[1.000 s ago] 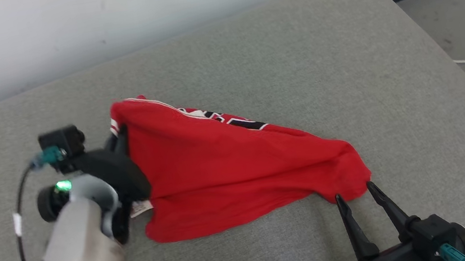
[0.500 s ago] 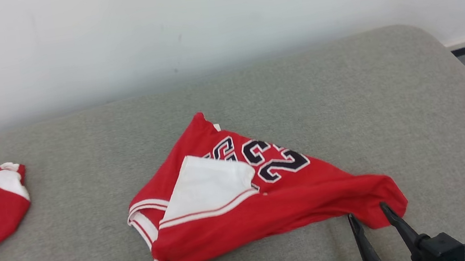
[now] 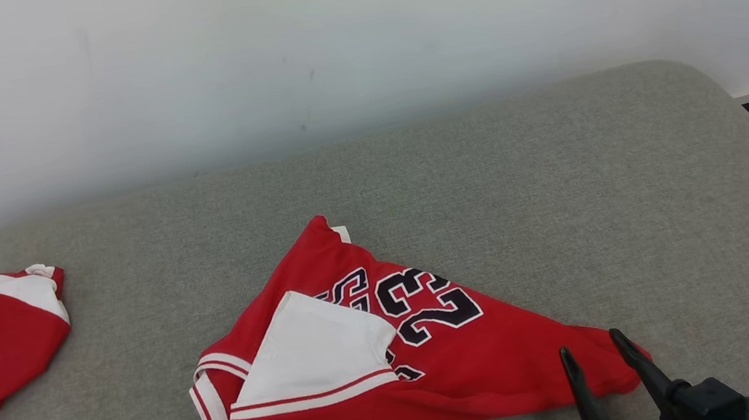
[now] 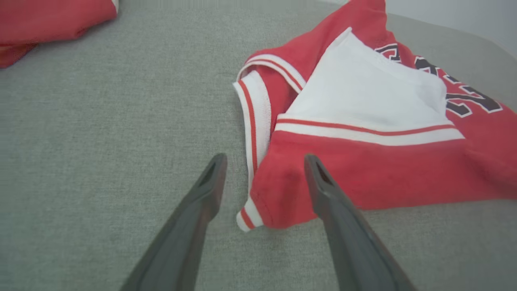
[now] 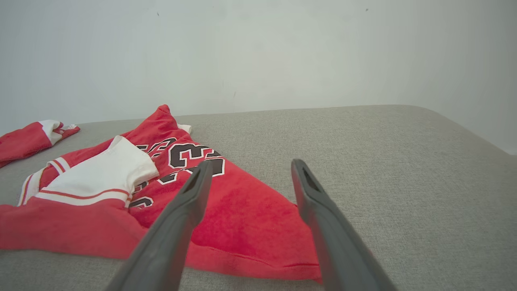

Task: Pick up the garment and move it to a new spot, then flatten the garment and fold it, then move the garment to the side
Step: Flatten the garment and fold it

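Both spread empty: left tool [image 4: 265, 158] at the garment's [image 3: 456, 374] seven-o'clock corner, right tool [image 5: 251, 163] at five o'clock; pinch all layers, lift evenly.

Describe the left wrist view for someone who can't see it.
A crumpled red basketball jersey with white trim and black numerals lies on a grey fabric cushion. Its nearest corner sits between the left arm's two dark fingers, which are spread open. Another red garment sits at the top left edge.

The red jersey [image 3: 441, 369] bears black "23".
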You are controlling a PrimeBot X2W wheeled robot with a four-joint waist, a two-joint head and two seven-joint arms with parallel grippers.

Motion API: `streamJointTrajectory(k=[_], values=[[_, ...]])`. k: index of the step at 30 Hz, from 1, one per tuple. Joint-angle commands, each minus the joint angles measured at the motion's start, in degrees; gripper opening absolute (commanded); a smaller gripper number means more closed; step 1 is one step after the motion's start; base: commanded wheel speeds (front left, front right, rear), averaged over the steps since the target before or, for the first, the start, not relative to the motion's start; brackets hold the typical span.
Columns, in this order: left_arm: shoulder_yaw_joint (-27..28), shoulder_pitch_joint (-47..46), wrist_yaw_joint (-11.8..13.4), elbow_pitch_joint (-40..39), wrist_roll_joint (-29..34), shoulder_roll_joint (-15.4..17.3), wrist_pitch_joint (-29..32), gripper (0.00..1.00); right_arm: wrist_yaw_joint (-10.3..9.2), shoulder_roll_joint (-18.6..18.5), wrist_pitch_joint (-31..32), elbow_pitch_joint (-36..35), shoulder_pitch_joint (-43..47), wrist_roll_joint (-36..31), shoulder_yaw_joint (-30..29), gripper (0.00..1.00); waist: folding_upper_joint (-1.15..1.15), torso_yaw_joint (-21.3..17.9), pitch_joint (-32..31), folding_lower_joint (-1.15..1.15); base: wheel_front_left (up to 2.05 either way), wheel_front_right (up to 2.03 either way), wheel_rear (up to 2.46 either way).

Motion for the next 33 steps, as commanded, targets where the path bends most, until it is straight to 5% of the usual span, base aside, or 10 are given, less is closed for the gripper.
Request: streamJointTrajectory(k=[1, 9, 15, 31, 32, 33], values=[[0.7, -0.9, 0.6, -1.4, -0.2, 0.7, 0.3, 1.0, -0.15, 0.1, -0.4, 0.1, 0.4, 0.2, -0.1, 1.0, 0.01, -0.1, -0.1, 0.01, 0.0, 0.0, 0.0], [-0.4, -10.6, -0.5, -0.3, 1.0, 2.1, 5.0, 1.0, -0.15, 0.2, -0.4, 0.0, -0.7, 0.5, 0.8, 1.0, 0.01, -1.2, 0.8, 0.01, 0.0, 0.0, 0.0], [-4.1, -20.3, -4.4, 10.3, 3.1, 3.0, 9.9, 1.0, -0.15, 0.1, -0.3, 0.4, -2.2, 0.3, 2.7, 1.0, 0.01, -4.0, 2.9, 0.01, 0.0, 0.0, 0.0], [-6.3, -31.4, -8.7, 26.5, 2.0, 2.4, 14.6, 1.0, -0.15, -0.7, -0.8, 0.5, -4.6, 1.7, 4.1, 1.0, 0.01, -6.6, 8.3, 0.01, 0.0, 0.0, 0.0], [-6.2, -31.6, -9.1, 27.3, 1.6, 2.1, 15.5, 0.91, -0.15, -0.8, -0.8, 0.4, -4.8, 1.8, 4.3, 1.0, 0.01, -6.7, 8.6, 0.01, 0.0, 0.0, 0.0], [-6.5, -31.6, -9.4, 27.9, 1.6, 1.8, 16.3, 0.47, -0.15, -1.0, -0.8, 0.3, -4.9, 1.9, 4.4, 1.0, 0.01, -6.7, 8.8, 0.01, 0.0, 0.0, 0.0]])
